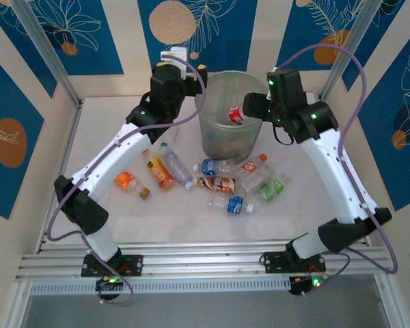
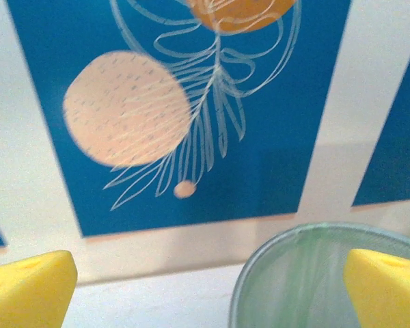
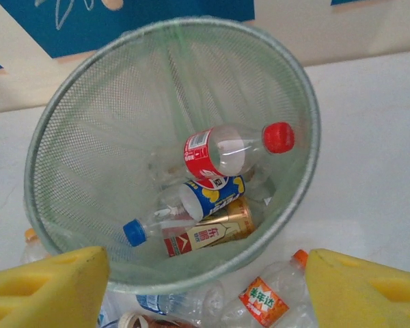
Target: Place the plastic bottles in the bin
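Both pincers are up at the bin (image 3: 89, 150), wide and empty. The left pincer (image 2: 210, 280) is by the far-left rim, the right pincer (image 3: 206, 287) above the near-right rim, looking in. The bin holds at least three bottles, with the red-label bottle (image 3: 225, 152) on top. The other plastic bottles (image 1: 215, 183) lie on the table (image 1: 157, 222) on the bin's near side, so I reckon the next reach goes down and toward the bases. The right arm is nearest the orange-label bottle (image 3: 265, 298), close by the bin's base, axis diagonal, cap far-right. The left arm is nearer the orange bottle (image 1: 160, 172).

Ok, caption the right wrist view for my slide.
Clear plastic bottles inside the round grey-green mesh bin, yellow fingers apart.
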You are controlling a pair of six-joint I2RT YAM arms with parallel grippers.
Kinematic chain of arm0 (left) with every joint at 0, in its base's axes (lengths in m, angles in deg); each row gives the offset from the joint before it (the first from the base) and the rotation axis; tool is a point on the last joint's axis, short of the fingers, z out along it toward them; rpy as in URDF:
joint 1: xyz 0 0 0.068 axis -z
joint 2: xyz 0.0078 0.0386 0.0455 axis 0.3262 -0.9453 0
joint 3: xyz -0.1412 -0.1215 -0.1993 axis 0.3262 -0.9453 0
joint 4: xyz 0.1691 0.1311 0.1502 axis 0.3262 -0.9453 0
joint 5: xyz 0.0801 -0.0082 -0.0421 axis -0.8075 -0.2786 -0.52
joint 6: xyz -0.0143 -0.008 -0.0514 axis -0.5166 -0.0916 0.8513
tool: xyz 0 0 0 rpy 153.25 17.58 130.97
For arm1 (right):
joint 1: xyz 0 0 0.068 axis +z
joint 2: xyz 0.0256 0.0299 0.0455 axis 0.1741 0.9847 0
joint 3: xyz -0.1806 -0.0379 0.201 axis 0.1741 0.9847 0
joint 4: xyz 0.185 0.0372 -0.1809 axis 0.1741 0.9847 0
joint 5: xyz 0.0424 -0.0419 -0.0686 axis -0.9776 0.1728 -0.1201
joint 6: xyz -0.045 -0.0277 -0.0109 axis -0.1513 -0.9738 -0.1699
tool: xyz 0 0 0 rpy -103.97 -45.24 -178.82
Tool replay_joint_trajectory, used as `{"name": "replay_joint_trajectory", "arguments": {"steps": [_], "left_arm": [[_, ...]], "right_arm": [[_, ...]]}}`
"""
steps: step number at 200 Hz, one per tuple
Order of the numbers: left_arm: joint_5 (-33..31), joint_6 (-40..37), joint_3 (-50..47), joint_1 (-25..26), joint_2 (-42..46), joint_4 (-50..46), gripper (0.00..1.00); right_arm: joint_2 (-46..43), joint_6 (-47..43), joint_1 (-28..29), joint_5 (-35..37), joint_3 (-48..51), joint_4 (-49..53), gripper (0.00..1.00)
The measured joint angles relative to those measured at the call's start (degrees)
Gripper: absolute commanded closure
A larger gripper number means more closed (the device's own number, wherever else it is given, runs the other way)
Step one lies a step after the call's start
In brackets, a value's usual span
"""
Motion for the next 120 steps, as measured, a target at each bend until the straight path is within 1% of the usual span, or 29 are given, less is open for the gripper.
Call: {"name": "replay_joint_trajectory", "arguments": {"steps": [23, 47, 61, 73, 96, 120], "left_arm": [[-1.42, 3.41, -6.51, -2.08, 4.72, -5.46, 0.01], [-1.97, 8.2, -15.23, -6.01, 10.91, -10.6, 0.01], [-1.92, 10.86, -19.91, -8.35, 14.82, -13.05, 0.01], [-1.73, 12.85, -23.65, -10.03, 18.29, -14.56, 0.0], [-1.6, 15.98, -29.55, -12.5, 24.13, -16.63, 0.0], [-1.16, 18.25, -34.27, -14.14, 27.93, -17.53, 0.0]], "right_arm": [[3.58, 1.07, 0.02, 0.17, -2.32, 3.52, 0.26], [4.0, 2.67, -0.59, 0.55, -2.29, 7.34, 0.26], [3.54, 3.61, -1.81, 0.17, -2.01, 8.63, 0.33], [3.34, 4.22, -2.89, -0.48, -1.99, 9.68, 0.36], [3.85, 4.61, -3.67, -1.97, -2.97, 11.58, 0.38], [7.72, 4.68, -3.1, -3.48, -8.48, 13.46, 0.41]]}}
